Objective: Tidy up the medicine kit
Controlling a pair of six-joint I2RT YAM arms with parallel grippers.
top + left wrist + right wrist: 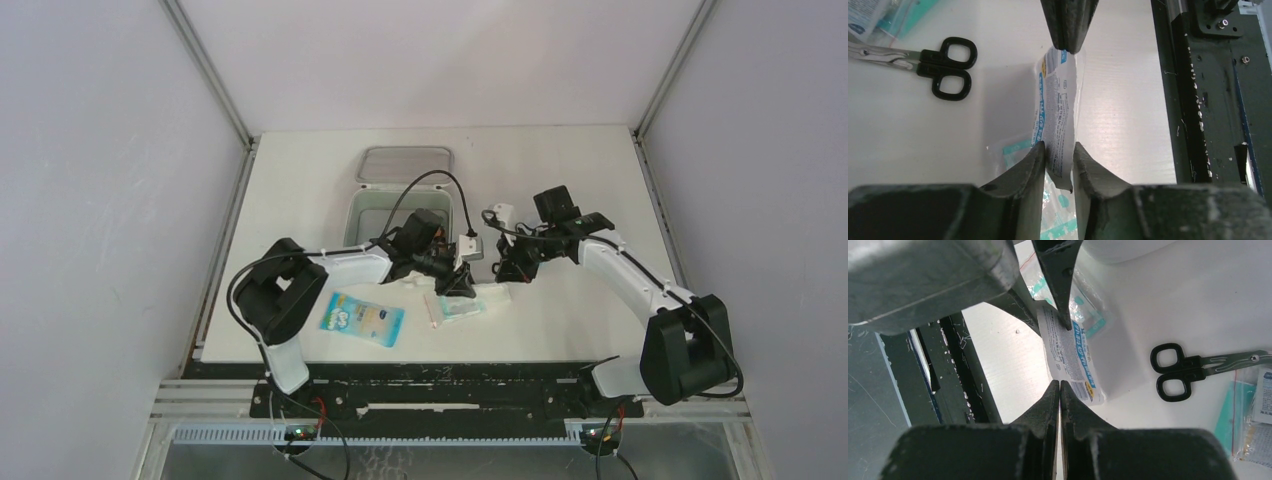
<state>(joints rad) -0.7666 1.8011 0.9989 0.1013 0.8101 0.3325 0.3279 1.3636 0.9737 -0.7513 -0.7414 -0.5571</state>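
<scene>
**Two Sets of Jaws, One Slim Catch**

Near the middle of the white table (570, 180), a small white paper sachet with blue print (1058, 110) hangs on edge above the surface, stretched between both arms. The right gripper (1059, 387) has its fingers pressed fully together, pinching one end of the sachet. The left gripper (1059, 157) is narrowly parted, with one finger on each side of the opposite end. The sachet fills the slim gap, and whether the pads actually clamp it cannot be told.

In the overhead view, the white rounded-square soft zip medicine kit (372, 215) lies open at about 11 o'clock from the meeting grippers. Its grey mesh-lined lid (405, 163) is folded back flat toward 12 o'clock, and the left arm's wrist hides the case's right side. A clear plastic zip bag of teal-and-white items (455, 305) lies at 6 o'clock, just beneath the left gripper. A blue-and-white flat packet (362, 320) lies at 8 o'clock, apart from the kit and near the table's front edge.

In the left wrist view, black-handled steel scissors (945, 67) lie flat on the table, blades together, at 10 o'clock from the sachet and well apart from it.
</scene>
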